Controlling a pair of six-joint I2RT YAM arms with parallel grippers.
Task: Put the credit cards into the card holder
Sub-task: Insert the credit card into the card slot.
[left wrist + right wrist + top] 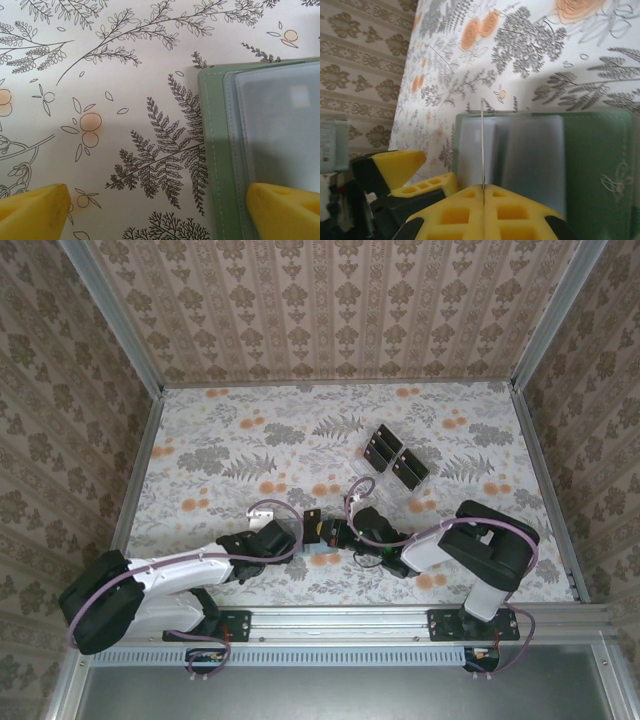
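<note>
right gripper (483,189) pinches credit card (482,145) edge-on, lower centre, to slot into open card holder (592,165); left gripper (157,200) spread, likely bracing it.

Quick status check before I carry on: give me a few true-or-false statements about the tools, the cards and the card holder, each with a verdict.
1. The right tool is shut on a thin credit card, seen edge-on above the holder. True.
2. The left tool is clamped on the card holder. False: it is open, with one fingertip over the holder and the other over the tablecloth.
3. The card holder lies open, its paler inner face up. True.
4. The spare black cards are piled beside the left arm's base. False: they lie grouped farther out on the table, on the right arm's side.
</note>
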